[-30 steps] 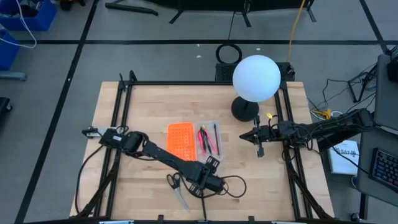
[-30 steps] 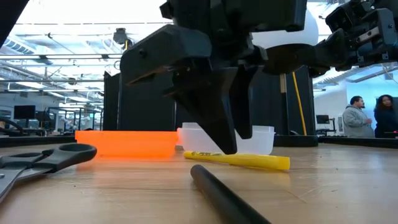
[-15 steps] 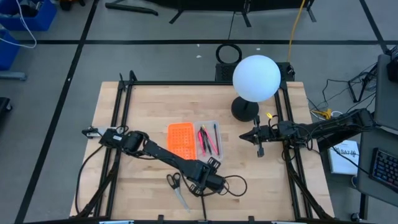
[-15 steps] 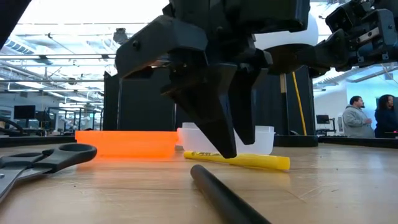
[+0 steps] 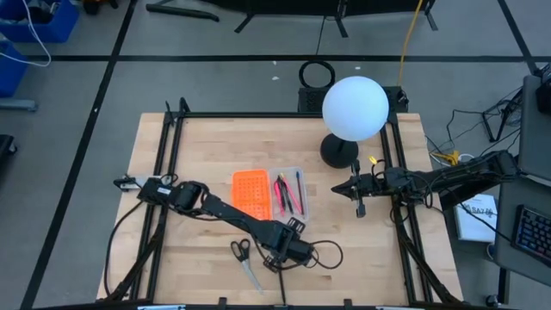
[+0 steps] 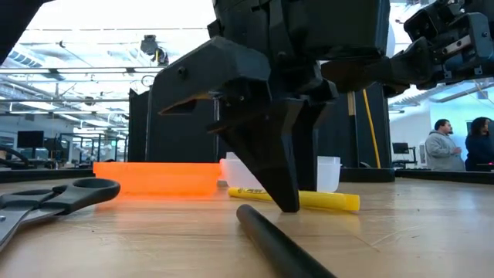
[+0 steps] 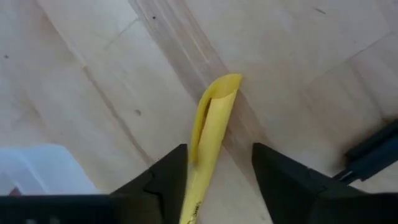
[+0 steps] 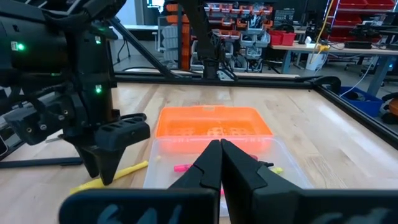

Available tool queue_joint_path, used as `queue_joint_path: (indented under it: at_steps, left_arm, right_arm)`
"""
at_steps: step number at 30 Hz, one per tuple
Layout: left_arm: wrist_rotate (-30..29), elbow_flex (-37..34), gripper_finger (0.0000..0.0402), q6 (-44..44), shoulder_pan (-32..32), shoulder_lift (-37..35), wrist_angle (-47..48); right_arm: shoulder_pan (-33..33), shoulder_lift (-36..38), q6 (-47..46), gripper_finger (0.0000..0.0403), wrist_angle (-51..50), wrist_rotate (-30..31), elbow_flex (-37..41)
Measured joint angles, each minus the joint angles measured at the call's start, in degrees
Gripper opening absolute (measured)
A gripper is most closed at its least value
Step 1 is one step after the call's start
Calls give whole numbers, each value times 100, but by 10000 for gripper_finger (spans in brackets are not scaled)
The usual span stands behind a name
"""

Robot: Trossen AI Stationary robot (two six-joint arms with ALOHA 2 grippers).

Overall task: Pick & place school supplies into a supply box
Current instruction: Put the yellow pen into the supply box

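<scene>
Nearest the front edge of the table (image 5: 172, 258) the scissors (image 5: 244, 260) lie flat, untouched, with a black pen (image 6: 282, 247) beside them, so both are left for later. Just past them my left gripper (image 7: 214, 180) is down at the wood, its fingers (image 7: 165, 180) standing either side of the yellow pen (image 7: 208, 134) with a gap on each flank: parted, straddling, not yet clamped, so the pen rests on the table and I hold nothing. I judge I came in across the pen's length so that closing will pinch its barrel. My left arm stretches low and diagonal from the table's left side, wrist bent down. Beyond lies the supply box (image 5: 267, 192), open, pink and dark pens already in its clear tray. Farther right, my right gripper (image 8: 219, 163) waits above the table, fingers pressed together, empty.
</scene>
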State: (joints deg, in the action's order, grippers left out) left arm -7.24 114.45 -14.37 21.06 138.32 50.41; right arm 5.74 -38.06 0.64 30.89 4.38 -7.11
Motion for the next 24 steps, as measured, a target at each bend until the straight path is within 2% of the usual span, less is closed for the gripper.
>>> queue_joint_path:
  at_steps: [7,17,21,24]
  left_arm:
    - [11,-4,35,399,-91,27,-247]
    - [114,-24,30,1654,-68,-48,-613]
    - [139,-17,3,2970,-97,-169,-605]
    - [133,-15,2,3948,-145,-283,-587]
  right_arm:
    - [0,0,-2,0,-27,0,0]
    - [-2,0,-2,0,-54,0,0]
    - [-1,2,-1,0,-100,0,0]
    - [0,2,0,0,-116,0,0]
